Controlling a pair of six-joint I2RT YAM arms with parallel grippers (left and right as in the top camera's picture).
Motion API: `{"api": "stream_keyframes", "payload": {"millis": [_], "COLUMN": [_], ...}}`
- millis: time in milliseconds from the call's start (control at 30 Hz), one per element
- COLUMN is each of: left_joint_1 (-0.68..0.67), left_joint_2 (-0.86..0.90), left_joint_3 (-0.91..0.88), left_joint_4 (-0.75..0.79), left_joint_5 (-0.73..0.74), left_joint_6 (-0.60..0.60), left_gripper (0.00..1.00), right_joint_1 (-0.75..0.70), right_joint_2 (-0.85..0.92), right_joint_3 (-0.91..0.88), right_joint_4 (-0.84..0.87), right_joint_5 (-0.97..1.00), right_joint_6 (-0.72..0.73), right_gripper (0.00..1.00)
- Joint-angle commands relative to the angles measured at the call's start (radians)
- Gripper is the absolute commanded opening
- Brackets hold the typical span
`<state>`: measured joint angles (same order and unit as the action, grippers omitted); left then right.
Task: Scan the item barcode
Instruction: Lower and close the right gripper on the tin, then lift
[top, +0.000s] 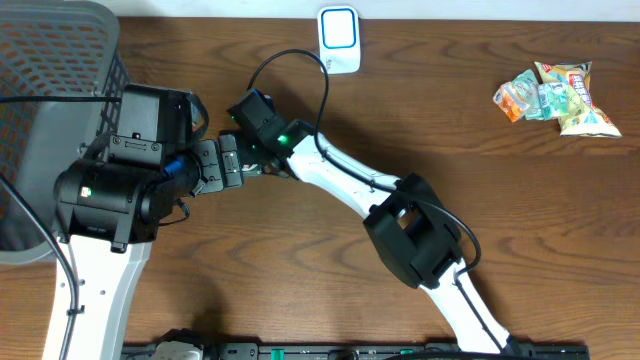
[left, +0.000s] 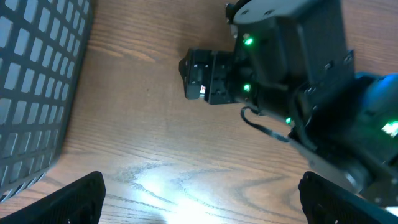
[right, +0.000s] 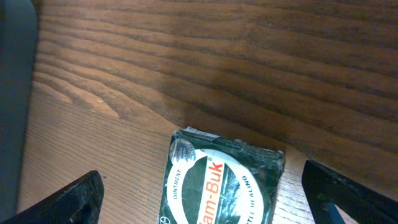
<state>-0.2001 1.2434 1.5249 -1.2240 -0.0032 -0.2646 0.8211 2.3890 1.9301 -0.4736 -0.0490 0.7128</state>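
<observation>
Currently the right gripper (right: 200, 186) has its jaws spread wide and grips nothing. The green ointment packet (right: 221, 180) lies flat on the table (right: 186, 62), squarely between the two fingers (right: 68, 199). Bare wood shows on either side of it, so no contact is visible. Its white oval label with "Zam-Buk" lettering faces up. The packet's near end runs off the bottom of the wrist view.

Left gripper (left: 199, 208): also fully spread, with a finger in each bottom corner of its view. Only bare wood lies between them, nothing held. Ahead of it is the right arm (left: 273, 68), black wrist hardware with green lights on. The basket (left: 31, 93) has its mesh wall just off to that gripper's left.

Overhead: both wrists are bunched together close beside the basket, and the packet is hidden under them. The white scanner (top: 339, 38) sits beyond the grippers at the far table edge, apart from both. A heap of snack packets (top: 558, 95) lies well apart on the right-arm side.
</observation>
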Motion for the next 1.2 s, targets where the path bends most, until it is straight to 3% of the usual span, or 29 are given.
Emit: {"api": "stream_keyframes", "payload": {"millis": [0, 567, 1167], "left_joint_1": [-0.002, -0.002, -0.002], "left_joint_2": [-0.002, -0.002, -0.002], "left_joint_3": [0.011, 0.011, 0.011], "left_joint_4": [-0.002, -0.002, -0.002], "left_joint_5": [-0.009, -0.009, -0.009], "left_joint_6": [0.002, 0.002, 0.002], "left_gripper": [0.98, 0.98, 0.98], "right_joint_1": [0.032, 0.051, 0.008], "right_joint_2": [-0.03, 0.023, 0.039], "right_joint_3": [-0.018, -0.043, -0.039], "right_joint_4": [0.001, 0.036, -0.069], "right_joint_5": [0.117, 0.182, 0.336], "right_joint_6": [-0.003, 0.016, 0.011], "right_gripper": [0.95, 0.94, 0.81]}}
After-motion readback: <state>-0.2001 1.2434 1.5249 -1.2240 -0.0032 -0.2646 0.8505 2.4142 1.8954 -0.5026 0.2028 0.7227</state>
